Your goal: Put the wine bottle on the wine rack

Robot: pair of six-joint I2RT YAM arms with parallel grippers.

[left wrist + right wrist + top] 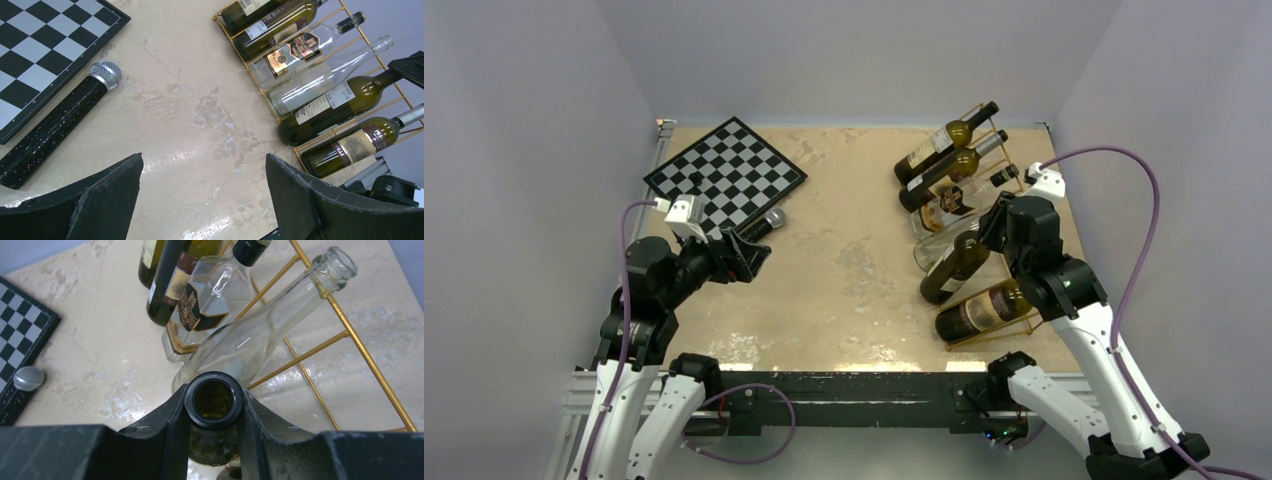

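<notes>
Placing step: right jaws part-closed on the green wine bottle (330, 107) neck, bottle apparently seated in the wine rack (370, 360) beside a clear bottle (250, 340); left jaws wide open, empty; next likely release and back off cleanly.

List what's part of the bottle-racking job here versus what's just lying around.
Job: wine bottle, neck in the right gripper; wine rack.
Lying about: chessboard; microphone; five bottles on the rack; left gripper, open and empty.
</notes>
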